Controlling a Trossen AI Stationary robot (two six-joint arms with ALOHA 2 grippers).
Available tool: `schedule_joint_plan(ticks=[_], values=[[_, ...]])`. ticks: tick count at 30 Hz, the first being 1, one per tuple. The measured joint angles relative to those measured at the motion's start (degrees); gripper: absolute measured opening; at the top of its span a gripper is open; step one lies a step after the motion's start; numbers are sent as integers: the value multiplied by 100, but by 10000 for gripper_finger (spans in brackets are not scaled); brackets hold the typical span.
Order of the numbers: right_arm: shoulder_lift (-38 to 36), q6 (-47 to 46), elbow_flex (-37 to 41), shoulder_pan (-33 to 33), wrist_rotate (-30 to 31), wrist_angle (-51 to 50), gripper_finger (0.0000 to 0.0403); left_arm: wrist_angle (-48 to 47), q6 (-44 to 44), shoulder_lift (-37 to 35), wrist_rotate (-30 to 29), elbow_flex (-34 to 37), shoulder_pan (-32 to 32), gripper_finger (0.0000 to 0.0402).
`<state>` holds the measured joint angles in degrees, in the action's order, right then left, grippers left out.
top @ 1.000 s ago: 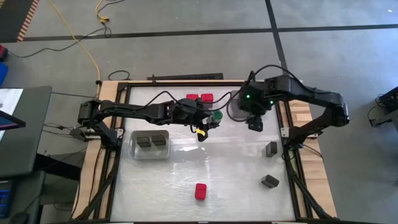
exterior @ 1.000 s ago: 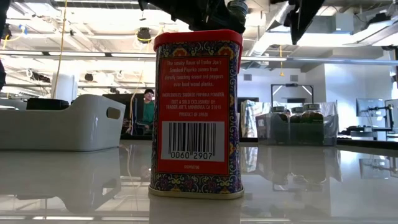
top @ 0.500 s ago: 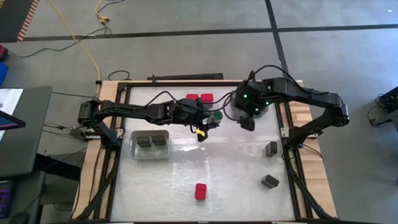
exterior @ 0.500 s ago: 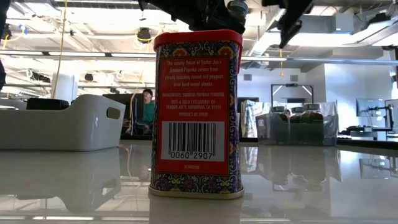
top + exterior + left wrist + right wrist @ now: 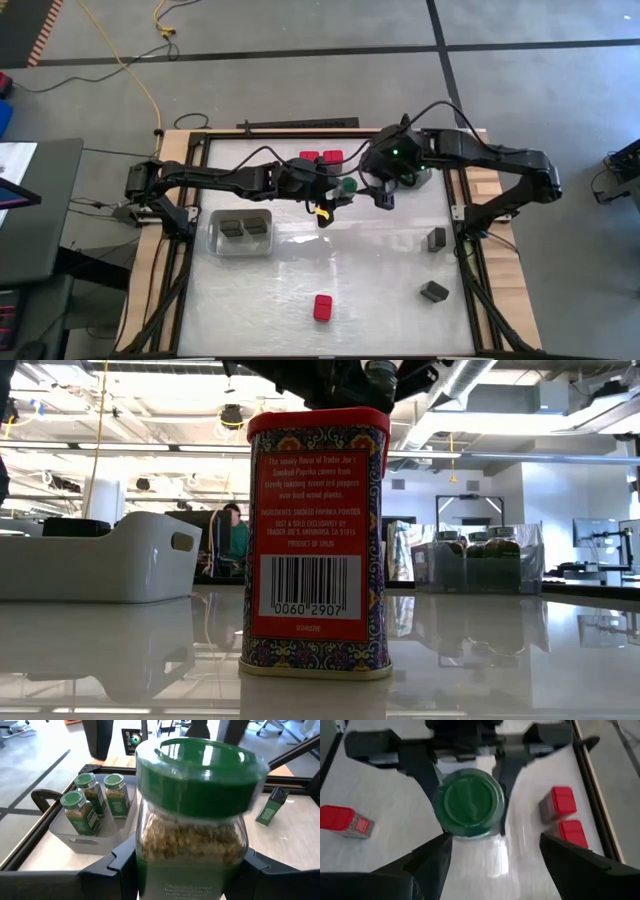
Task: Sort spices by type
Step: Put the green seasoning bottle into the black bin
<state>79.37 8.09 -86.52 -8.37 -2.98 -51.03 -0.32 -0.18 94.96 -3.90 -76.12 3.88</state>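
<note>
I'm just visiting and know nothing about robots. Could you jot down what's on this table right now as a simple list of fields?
left end effector: shut on green-lidded jar, held above the table
right end effector: open, facing that jar, holding nothing
grey tray: three green-lidded jars inside
white bin: two dark tins
loose dark tins: two, near the table's right edge
red tins: two together at the far edge
paprika tin: alone, upright, near the front edge

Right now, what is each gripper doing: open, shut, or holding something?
Left gripper: shut on the green-lidded jar, held above the table.
Right gripper: open, empty, near that same jar.
</note>
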Motion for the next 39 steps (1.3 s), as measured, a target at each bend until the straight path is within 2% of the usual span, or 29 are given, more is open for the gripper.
schedule_joint_plan(ticks=[6, 12, 22, 30, 39], values=[[146, 187, -2, 194, -9, 277, 330, 48, 66, 0, 0, 0, 4, 202], [241, 191, -2, 319, -44, -79, 330, 47, 65, 0, 2, 0, 11, 202], [263, 433, -2, 310, -64, 449, 329, 47, 57, 0, 2, 0, 11, 202], [702, 447, -343, 362, -165, 334, 327, 25, 41, 0, 4, 0, 11, 202], [1073, 539, -836, 375, -164, -371, 267, -39, 41, 1, 34, 7, 9, 202]])
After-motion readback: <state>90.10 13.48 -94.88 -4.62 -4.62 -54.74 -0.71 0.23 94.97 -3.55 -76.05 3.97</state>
